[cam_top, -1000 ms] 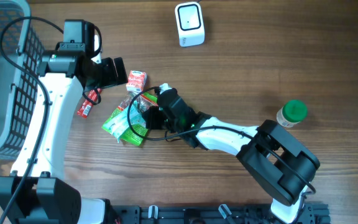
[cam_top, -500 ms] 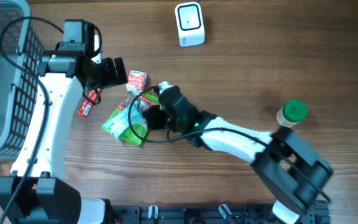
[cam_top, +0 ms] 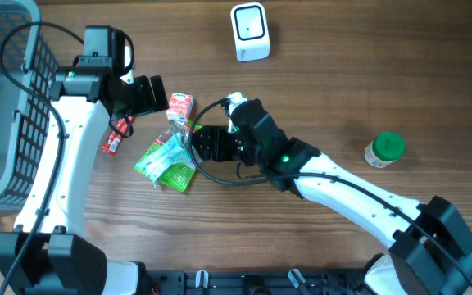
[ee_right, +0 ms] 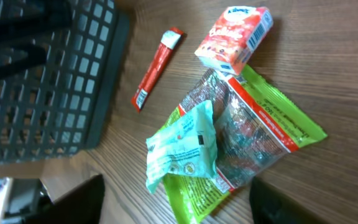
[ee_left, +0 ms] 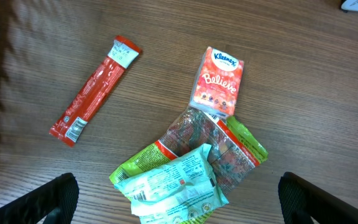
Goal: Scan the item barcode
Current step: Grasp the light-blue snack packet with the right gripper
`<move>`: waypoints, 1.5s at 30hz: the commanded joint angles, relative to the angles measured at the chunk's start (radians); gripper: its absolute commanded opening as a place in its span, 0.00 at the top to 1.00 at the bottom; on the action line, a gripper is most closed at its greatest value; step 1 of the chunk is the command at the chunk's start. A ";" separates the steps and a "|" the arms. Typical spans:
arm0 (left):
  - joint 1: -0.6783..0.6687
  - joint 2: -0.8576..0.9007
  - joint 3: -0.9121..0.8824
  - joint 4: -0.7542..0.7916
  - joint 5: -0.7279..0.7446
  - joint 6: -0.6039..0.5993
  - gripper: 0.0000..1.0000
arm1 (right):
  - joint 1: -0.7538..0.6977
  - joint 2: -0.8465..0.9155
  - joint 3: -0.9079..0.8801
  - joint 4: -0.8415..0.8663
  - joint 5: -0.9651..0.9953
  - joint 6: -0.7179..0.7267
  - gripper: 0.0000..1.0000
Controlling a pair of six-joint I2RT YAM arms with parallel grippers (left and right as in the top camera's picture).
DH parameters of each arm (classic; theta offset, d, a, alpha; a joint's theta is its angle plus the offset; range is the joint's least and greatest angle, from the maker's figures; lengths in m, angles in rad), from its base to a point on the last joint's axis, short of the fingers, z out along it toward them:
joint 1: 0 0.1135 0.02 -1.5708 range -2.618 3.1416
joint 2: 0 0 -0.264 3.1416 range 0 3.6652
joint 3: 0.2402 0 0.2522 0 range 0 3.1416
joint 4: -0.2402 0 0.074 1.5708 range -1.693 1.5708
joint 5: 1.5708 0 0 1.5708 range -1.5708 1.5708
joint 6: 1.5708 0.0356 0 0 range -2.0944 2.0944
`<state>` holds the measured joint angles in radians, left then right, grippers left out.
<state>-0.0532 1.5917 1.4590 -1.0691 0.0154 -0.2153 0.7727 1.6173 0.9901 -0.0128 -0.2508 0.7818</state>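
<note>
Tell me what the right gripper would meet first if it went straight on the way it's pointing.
Most likely the crumpled pale green plastic packet, lying atop the green-and-clear snack bag directly ahead of the open right gripper; depth is hard to judge.

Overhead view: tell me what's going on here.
Two robot arms work over a small pile of groceries on the table. The right gripper is open beside the crumpled green snack packets and holds nothing. The left gripper is open too, poised near the tissue pack. Nothing has reached the white scanner at the table's far edge, so no barcode is being scanned yet.
</note>
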 commanded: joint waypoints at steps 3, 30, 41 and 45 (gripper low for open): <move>-0.001 0.001 0.000 0.002 -0.006 -0.002 0.00 | 0.039 0.080 0.014 0.069 -0.005 0.092 0.20; -0.001 0.001 0.000 0.002 -0.006 -0.002 0.00 | 0.100 0.373 0.014 0.346 -0.032 0.356 0.88; -0.001 0.001 0.000 0.002 -0.006 -0.003 0.00 | 0.091 0.295 0.014 0.392 -0.097 0.177 0.96; -0.001 0.001 0.000 0.002 -0.006 -0.002 0.00 | 0.070 0.193 0.014 0.314 -0.117 0.103 0.96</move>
<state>-0.0532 1.5917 1.4590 -1.0691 0.0154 -0.2153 0.8642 1.9343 0.9916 0.3389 -0.3271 0.9920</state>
